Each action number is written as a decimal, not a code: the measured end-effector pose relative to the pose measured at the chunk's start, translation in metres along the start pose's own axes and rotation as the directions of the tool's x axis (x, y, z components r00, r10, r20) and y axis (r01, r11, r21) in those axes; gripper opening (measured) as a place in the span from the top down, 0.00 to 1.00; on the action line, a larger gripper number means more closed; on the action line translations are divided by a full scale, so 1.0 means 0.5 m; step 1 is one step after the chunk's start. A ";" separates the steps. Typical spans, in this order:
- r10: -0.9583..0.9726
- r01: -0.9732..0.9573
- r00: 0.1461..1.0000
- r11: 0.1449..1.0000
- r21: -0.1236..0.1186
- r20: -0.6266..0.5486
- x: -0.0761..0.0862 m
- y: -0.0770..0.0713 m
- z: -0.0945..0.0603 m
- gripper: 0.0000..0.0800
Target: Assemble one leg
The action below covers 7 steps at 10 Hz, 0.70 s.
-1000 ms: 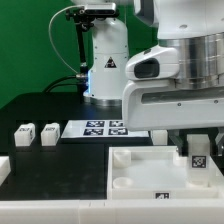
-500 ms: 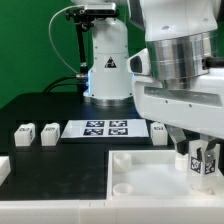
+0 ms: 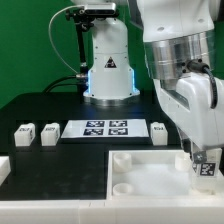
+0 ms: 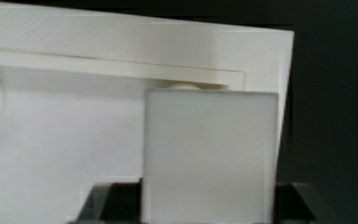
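My gripper [image 3: 203, 158] is shut on a leg [image 3: 206, 166], a stubby white post with a black-and-white tag. It holds the leg upright over the corner of the large white square tray-like piece [image 3: 150, 172] at the exterior view's right. In the wrist view the leg [image 4: 211, 140] fills the middle between the two dark fingers [image 4: 119, 205] of the gripper [image 4: 211, 208]. Its far end sits just at a round corner socket [image 4: 194, 87] of the white piece [image 4: 87, 70]. I cannot tell whether the leg touches the socket.
Two more legs [image 3: 24, 133] [image 3: 49, 132] stand at the exterior view's left and another [image 3: 159, 128] beside the marker board [image 3: 105, 128]. A white part [image 3: 3, 168] lies at the left edge. The robot base [image 3: 108, 65] stands behind.
The arm has swung and its wrist has turned. The gripper with the leg has shifted slightly toward the exterior view's right and lower, toward the white piece's corner.
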<state>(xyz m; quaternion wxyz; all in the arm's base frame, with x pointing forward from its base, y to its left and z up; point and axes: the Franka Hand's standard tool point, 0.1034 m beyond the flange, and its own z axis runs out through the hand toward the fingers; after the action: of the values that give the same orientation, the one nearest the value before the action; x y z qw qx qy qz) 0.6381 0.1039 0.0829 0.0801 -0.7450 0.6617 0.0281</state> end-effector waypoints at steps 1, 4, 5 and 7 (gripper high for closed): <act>-0.060 0.060 0.998 0.998 -0.001 0.000 0.000 0.000 0.001 0.63; -0.431 0.432 0.902 0.902 -0.017 0.015 -0.024 0.006 0.012 0.27; -0.503 0.504 0.864 0.864 -0.016 0.015 -0.021 0.006 0.012 0.20; -0.681 0.681 0.732 0.732 -0.012 0.018 -0.021 0.006 0.012 0.19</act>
<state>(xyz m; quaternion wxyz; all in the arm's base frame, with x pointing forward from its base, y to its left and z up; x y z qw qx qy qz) 0.6342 0.1146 0.0783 0.0823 -0.9359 0.3425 0.0076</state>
